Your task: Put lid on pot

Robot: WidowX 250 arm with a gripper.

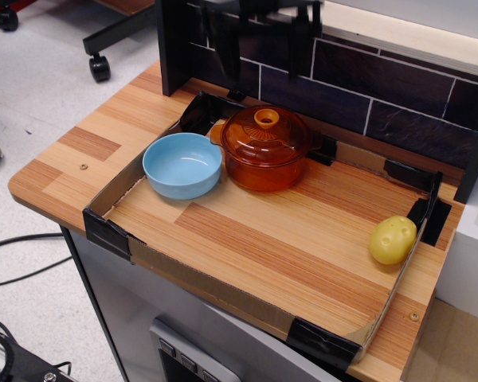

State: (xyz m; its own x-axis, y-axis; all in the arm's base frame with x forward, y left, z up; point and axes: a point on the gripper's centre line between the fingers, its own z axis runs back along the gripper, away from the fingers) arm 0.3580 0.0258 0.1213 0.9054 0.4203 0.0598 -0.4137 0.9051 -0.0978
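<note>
End effector [261,36] is seen high above the pot [264,163], blurred and cut off at the top; its fingers appear spread and empty. By the desk's [247,239] back edge, the lid [264,135] is seated on the pot. The task is judged done.

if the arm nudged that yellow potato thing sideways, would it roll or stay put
The yellow potato looks rounded and smooth, so it would probably wobble or roll a little rather than slide cleanly. It sits close to the cardboard wall, which would likely stop it. It seems a light plastic toy, so a gentle push should do.
</note>
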